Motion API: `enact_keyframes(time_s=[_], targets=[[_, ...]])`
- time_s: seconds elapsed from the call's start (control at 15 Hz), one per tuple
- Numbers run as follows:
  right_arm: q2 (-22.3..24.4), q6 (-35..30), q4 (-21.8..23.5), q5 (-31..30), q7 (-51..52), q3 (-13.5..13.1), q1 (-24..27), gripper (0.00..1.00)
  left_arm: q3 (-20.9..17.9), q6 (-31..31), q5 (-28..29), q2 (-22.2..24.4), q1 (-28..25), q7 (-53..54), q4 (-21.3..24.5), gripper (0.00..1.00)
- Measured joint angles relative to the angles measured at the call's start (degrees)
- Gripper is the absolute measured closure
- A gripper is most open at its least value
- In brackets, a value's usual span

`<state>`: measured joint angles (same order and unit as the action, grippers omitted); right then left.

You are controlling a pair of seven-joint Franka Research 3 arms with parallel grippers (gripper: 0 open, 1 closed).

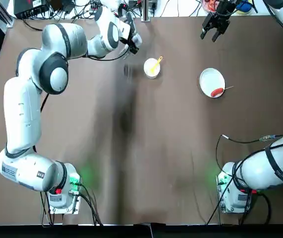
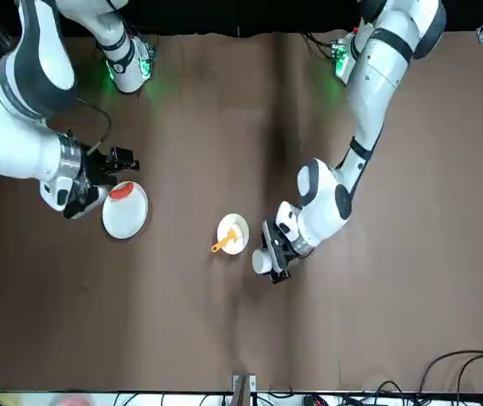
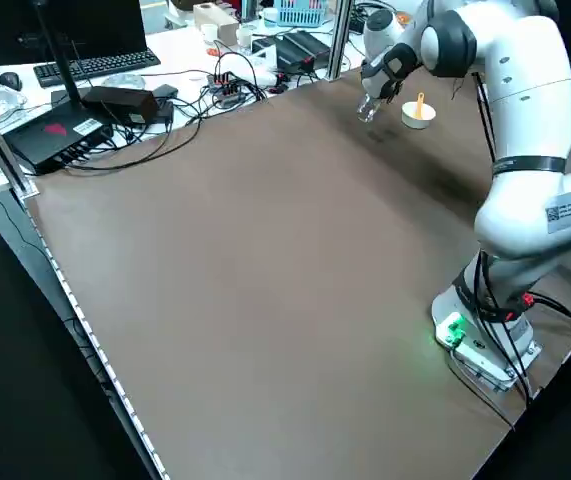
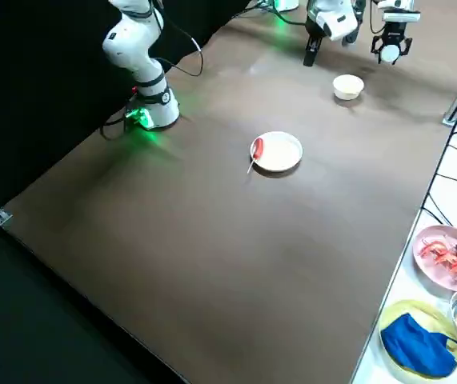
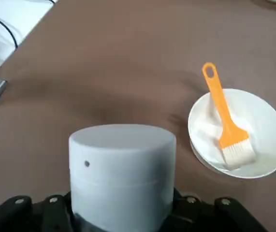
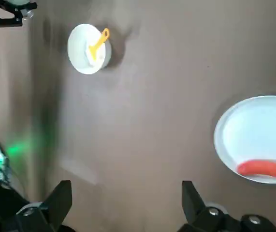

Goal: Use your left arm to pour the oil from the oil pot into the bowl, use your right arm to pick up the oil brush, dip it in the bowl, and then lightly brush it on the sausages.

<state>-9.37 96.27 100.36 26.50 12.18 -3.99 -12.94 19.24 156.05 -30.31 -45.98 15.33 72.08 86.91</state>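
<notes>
Beside the bowl (image 2: 233, 234), left gripper (image 2: 272, 251) gripping oil pot (image 2: 261, 261), brush (image 5: 223, 116) inside bowl

Even overhead light, soft blurred shadows, slight wrist-view blur

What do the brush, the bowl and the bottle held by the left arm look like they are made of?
The brush looks like smooth orange plastic with pale bristles and a hanging hole in its handle. It lies in the bowl, which is glossy white, either glazed ceramic or hard plastic. The bottle, gripped by the left pincer, shows a matte white cap, probably plastic.
</notes>
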Motion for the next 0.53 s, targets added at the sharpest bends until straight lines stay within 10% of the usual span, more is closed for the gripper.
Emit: enact_keyframes(time_s=[0.53], targets=[[-10.0, 11.9, -1.0, 10.5, 0.5, 0.5, -6.1, 0.0, 2.3, -12.0, 0.0, 0.1, -6.8, -1.4, -1.4, 0.45]])
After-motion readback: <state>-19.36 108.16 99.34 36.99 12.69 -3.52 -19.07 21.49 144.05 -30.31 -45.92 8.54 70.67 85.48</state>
